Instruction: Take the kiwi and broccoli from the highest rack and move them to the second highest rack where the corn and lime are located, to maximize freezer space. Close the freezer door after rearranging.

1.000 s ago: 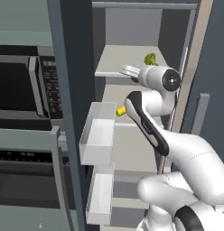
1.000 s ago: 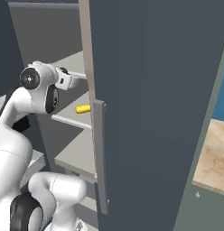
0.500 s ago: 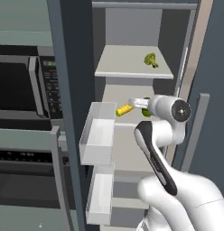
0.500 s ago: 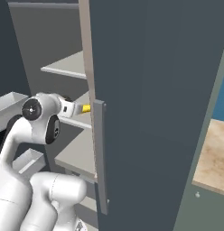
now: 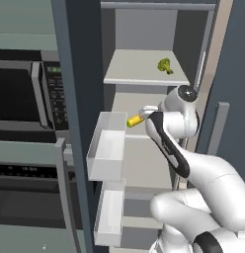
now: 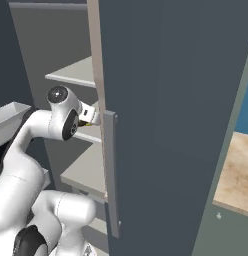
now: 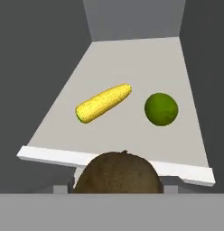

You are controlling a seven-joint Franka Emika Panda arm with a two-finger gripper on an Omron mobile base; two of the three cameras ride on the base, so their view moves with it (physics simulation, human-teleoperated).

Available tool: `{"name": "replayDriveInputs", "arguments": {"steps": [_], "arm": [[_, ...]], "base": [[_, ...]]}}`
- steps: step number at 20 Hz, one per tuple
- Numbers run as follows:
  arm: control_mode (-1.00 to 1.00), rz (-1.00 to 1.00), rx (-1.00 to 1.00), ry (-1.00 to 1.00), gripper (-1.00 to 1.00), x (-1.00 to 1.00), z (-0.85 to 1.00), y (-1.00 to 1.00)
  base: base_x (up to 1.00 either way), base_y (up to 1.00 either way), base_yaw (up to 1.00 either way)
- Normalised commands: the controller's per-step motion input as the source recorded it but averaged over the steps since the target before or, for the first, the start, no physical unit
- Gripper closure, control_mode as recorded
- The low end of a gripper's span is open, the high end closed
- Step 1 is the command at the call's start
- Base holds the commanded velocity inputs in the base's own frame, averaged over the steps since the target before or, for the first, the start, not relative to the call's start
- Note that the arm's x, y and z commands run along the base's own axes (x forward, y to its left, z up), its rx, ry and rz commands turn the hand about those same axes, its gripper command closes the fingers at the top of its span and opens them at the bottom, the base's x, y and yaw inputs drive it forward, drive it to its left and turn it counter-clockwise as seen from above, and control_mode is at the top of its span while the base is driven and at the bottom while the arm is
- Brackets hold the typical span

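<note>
While the jaws hold the kiwi (image 7: 120, 173), the arm has lowered to the corn (image 7: 103, 103) shelf.

Fuzzy matt kiwi (image 7: 117, 173), bumpy corn (image 7: 103, 103), smooth matt rack (image 7: 132, 67)

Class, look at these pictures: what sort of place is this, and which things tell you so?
Most likely a kitchen: an open grey freezer with pale shelves, a black built-in microwave, and food, namely a yellow corn cob and a round green lime.
</note>
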Motion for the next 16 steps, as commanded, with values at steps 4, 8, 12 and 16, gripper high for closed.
{"name": "replayDriveInputs", "arguments": {"steps": [4,8,12,16], "arm": [[-1.00,0.02,-0.03,-0.01,1.00,0.38,-0.79,0.00],[-1.00,0.00,0.00,0.03,1.00,0.67,-0.41,0.00],[-1.00,0.00,0.00,0.12,1.00,0.76,-0.36,0.00],[-1.00,0.00,0.00,0.13,1.00,0.73,-0.31,0.00]], "base": [[0.00,0.00,0.00],[0.00,0.00,0.00],[0.00,0.00,0.00],[0.00,0.00,0.00]]}}
